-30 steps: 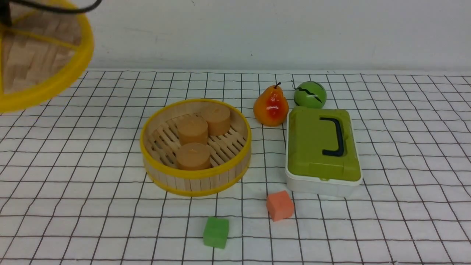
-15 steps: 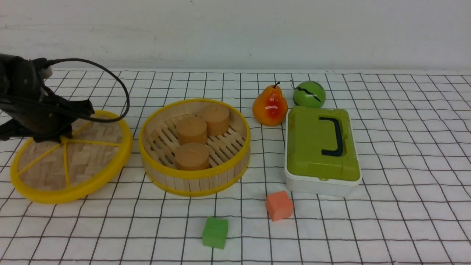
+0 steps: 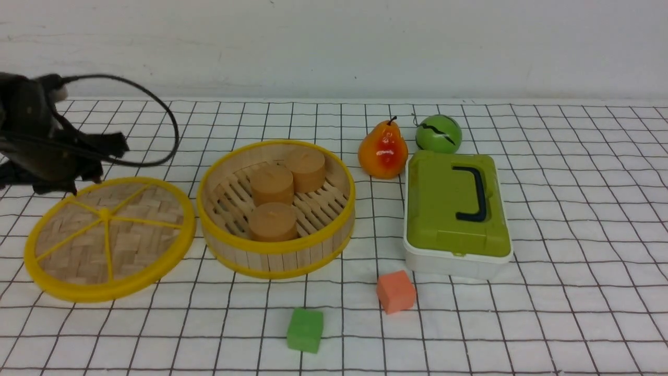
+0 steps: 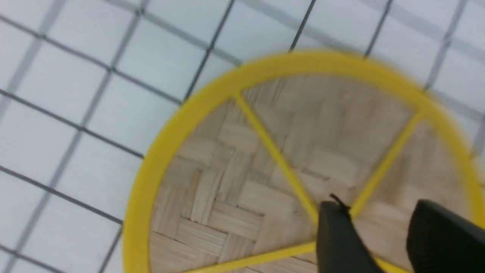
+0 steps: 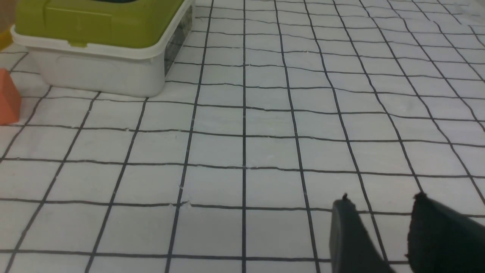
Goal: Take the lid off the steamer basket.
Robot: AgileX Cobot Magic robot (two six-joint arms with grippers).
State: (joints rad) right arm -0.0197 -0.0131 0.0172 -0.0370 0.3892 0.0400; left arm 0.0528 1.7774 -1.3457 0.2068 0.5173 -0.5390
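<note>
At the far left in the front view, the dark left arm (image 3: 39, 133), slightly blurred, with a thin black cable (image 3: 176, 128) looping out to its right. At the end of that arm, the left hand (image 4: 379, 207), above the lid (image 3: 141, 240), fingers spread apart, with nothing gripped between them. Beneath it, the lid, off the basket and lying on the gridded white surface (image 3: 209, 334), woven face and yellow spokes up, centre knob out of the grip.

Just to the right of the lid, the steamer basket (image 3: 276, 256), upright and uncovered, too close to the lid's rim to tell whether touching. Inside, on the slatted floor, three round tan blocks (image 3: 272, 222), grouped together: one toward the near side, one near the middle, one toward the far right.

Nearer the camera than the basket, a green block (image 3: 306, 330). Farther right, beyond the basket, a red-and-orange pear (image 3: 383, 150); well in front of the pear, an orange block (image 3: 396, 292). Next, a green ball (image 3: 439, 134) with dark stripes, just behind a white box (image 3: 454, 265) with a green top and black handle.

On the robot's right side, the right hand (image 5: 381, 200), open, fingers apart, holding nothing.
</note>
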